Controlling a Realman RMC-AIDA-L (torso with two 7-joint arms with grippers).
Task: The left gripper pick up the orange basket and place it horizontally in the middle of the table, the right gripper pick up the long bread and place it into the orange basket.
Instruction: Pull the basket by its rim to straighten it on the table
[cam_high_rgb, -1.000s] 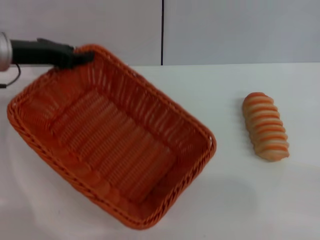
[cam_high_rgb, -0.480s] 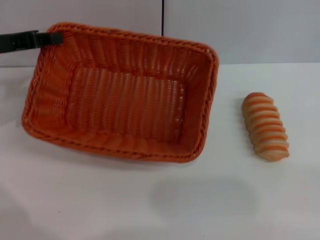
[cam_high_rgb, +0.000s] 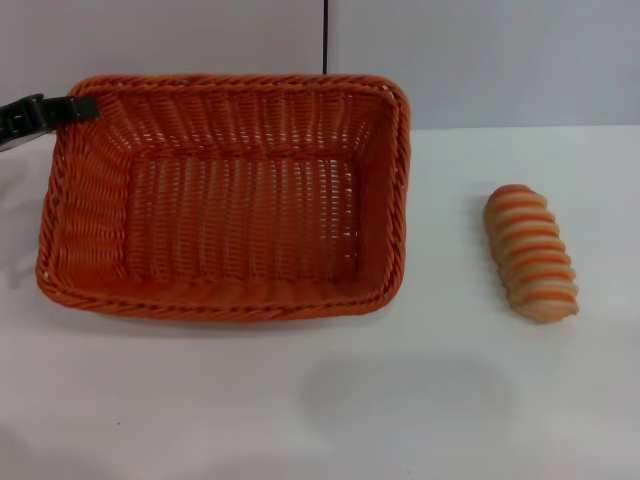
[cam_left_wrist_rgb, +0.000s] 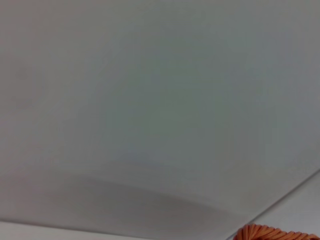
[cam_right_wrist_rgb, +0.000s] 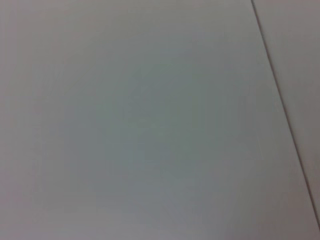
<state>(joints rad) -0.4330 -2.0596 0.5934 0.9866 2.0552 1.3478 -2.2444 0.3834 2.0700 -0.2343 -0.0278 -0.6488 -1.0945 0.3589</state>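
The orange basket is held lengthwise above the white table, left of centre, its opening facing up and nothing inside. My left gripper reaches in from the left edge and is shut on the braided rim at the basket's far left corner. A sliver of that rim shows in the left wrist view. The long bread rests on the table to the right of the basket, a clear gap between them. My right gripper appears in no view; its wrist view holds only a pale surface.
A pale grey wall with a dark vertical seam stands behind the table. Bare tabletop stretches in front of the basket and around the bread.
The basket has swung from a diagonal tilt to hanging level and horizontal, moving farther back above the table. The left gripper moved left with its corner. The bread has not moved.
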